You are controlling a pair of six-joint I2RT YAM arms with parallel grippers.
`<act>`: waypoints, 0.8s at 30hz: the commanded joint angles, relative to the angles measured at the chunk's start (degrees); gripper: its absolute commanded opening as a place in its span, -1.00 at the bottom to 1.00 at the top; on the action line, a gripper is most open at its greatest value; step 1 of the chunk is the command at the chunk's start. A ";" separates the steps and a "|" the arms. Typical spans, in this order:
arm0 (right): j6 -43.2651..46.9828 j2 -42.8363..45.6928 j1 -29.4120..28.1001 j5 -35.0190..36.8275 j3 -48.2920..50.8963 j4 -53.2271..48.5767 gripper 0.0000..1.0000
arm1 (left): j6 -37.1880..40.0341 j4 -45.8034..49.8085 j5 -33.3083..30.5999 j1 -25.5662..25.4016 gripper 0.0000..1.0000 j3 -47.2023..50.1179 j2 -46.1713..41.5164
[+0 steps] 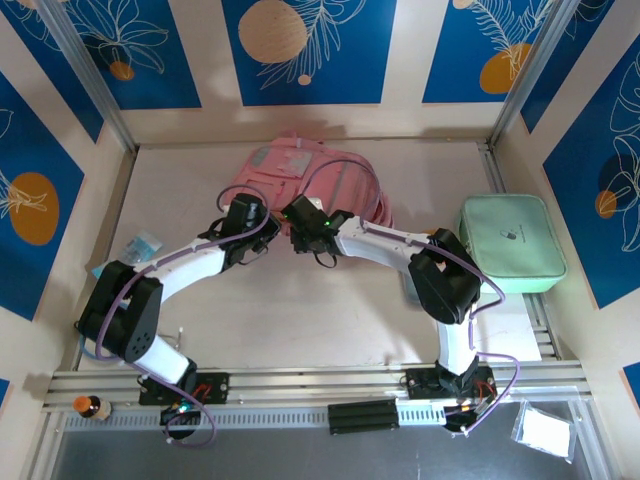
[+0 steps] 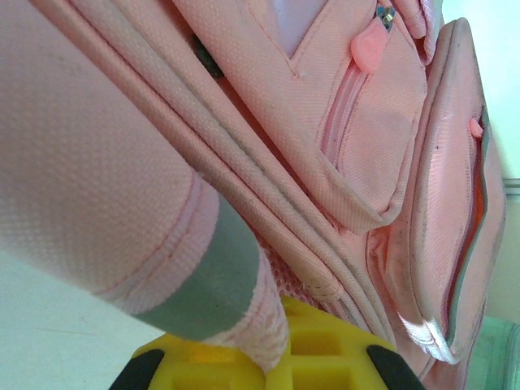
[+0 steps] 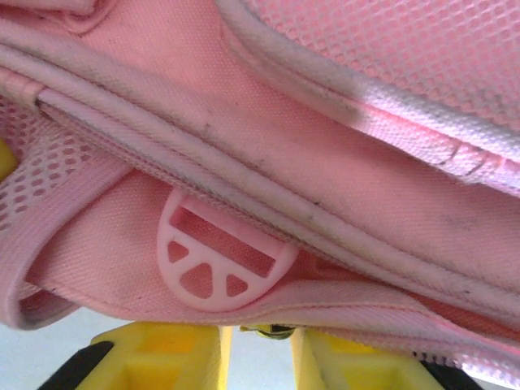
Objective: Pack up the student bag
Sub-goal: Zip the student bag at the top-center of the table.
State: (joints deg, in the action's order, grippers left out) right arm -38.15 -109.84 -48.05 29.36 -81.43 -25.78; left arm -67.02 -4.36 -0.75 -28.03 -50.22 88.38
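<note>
The pink student bag lies at the back middle of the table, and both arms reach its near edge. My left gripper is at the bag's near left side. In the left wrist view its yellow fingers are together, and a pink strap end with a grey band drops into the seam between them. My right gripper is close beside it. In the right wrist view its fingers stand a narrow gap apart, and a small metal zip pull spans that gap under a pink plastic buckle.
A flat mint-green case lies at the right, next to the right arm's elbow. A small blue packet sits at the left wall. Near the front rail are a small bottle and a clear bag.
</note>
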 commanded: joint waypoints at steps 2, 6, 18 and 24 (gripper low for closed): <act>-0.10 -0.27 0.84 6.84 -0.66 -0.61 -0.56 | 1.47 -3.90 1.03 -1.06 -1.00 -2.52 -0.40; 0.57 1.35 1.36 7.01 2.41 0.35 -0.66 | 2.28 -3.65 0.89 -1.06 -1.00 -2.82 -0.31; 0.27 10.14 5.11 7.06 15.86 4.17 -0.69 | 4.71 -1.36 -0.72 -0.88 -1.00 -2.78 -1.21; 4.92 8.72 4.61 3.57 13.97 7.26 -0.66 | 5.23 -1.19 -0.61 -0.88 -1.00 -3.22 -1.28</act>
State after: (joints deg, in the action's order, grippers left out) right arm -35.73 -100.97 -43.86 32.58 -66.30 -19.92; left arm -63.96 -3.77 -0.75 -28.64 -50.52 88.38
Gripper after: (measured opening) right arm 0.168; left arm 0.042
